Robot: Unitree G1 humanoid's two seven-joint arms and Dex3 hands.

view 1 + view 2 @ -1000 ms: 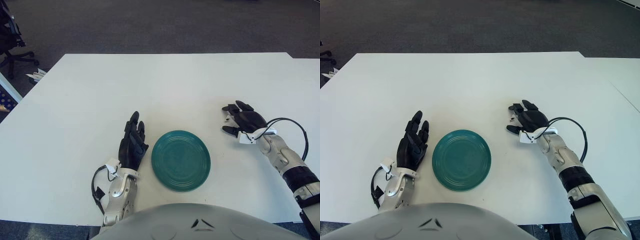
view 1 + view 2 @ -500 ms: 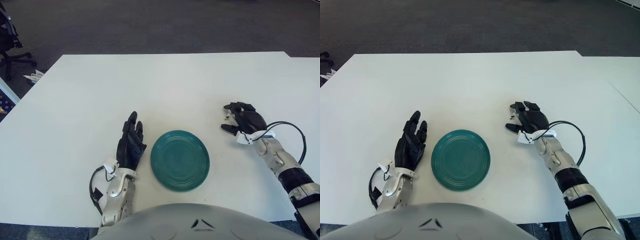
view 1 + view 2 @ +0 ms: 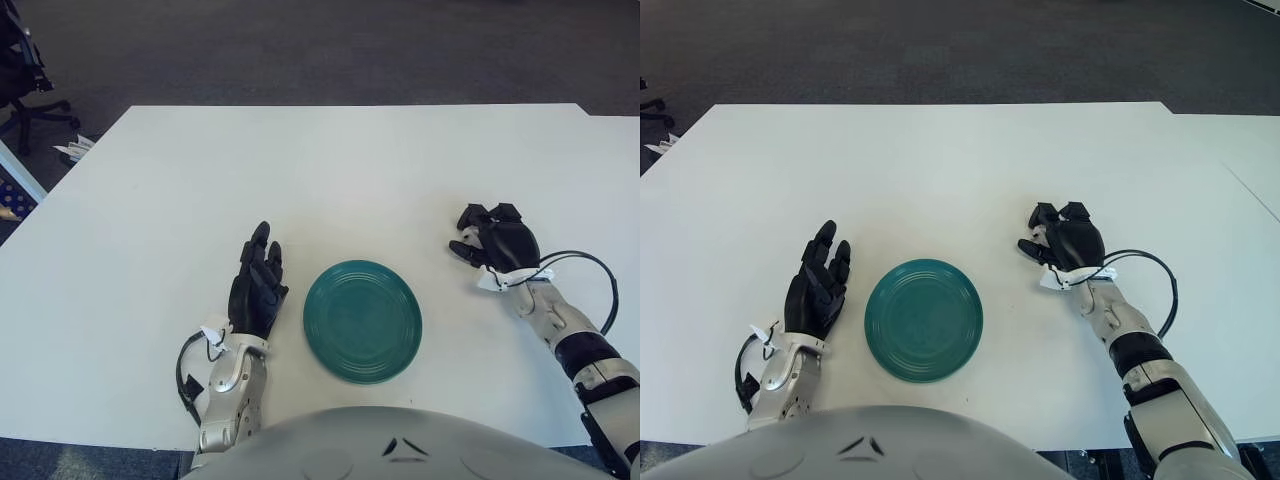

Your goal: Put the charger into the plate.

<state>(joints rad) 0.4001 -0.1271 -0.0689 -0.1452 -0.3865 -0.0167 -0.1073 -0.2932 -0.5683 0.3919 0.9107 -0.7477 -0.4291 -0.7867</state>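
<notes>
A round teal plate (image 3: 361, 320) lies on the white table (image 3: 330, 170), near its front edge. My right hand (image 3: 492, 240) is on the table to the right of the plate, about a hand's width away. Its black fingers are curled down and closed around the charger, which is almost wholly hidden under them. The hand also shows in the right eye view (image 3: 1068, 240). My left hand (image 3: 256, 288) is held sideways over the table just left of the plate, open and empty.
A black cable (image 3: 580, 262) loops from my right wrist over the table. An office chair (image 3: 22, 70) stands on the dark carpet past the table's far left corner.
My right hand's fingers have curled from spread to closed, and the hand has shifted slightly right. My left hand has barely moved. The plate has not moved.
</notes>
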